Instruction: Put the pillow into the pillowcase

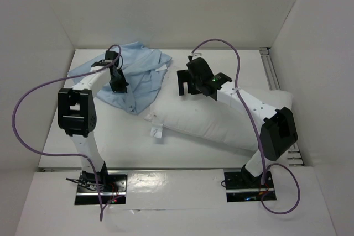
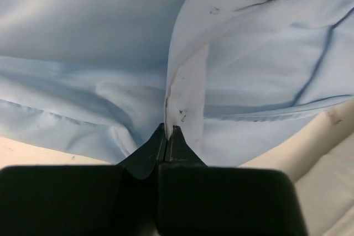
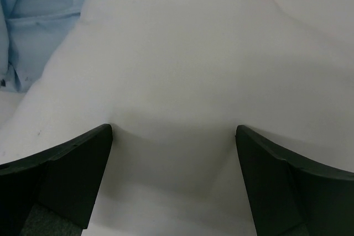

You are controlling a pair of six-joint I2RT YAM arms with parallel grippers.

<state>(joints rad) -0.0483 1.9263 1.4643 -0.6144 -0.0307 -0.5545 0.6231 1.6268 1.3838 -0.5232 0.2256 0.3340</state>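
left pincer (image 2: 167, 132): mine, pinched shut on a pillowcase (image 1: 145, 73) hem fold
right pincer (image 3: 174, 136): mine, spread wide over the pillow (image 1: 221, 122), holding nothing
pillowcase: bunched far-left, edge touching pillow
pillow: diagonal, centre to right
room: bare table (image 1: 127, 142) near-left

Robotics lab for sure: plain white panel walls (image 1: 166, 4) around a white worktop (image 1: 127, 148), purple cables (image 1: 215, 40), two bolted-down black-and-white robot arms (image 1: 77, 111).
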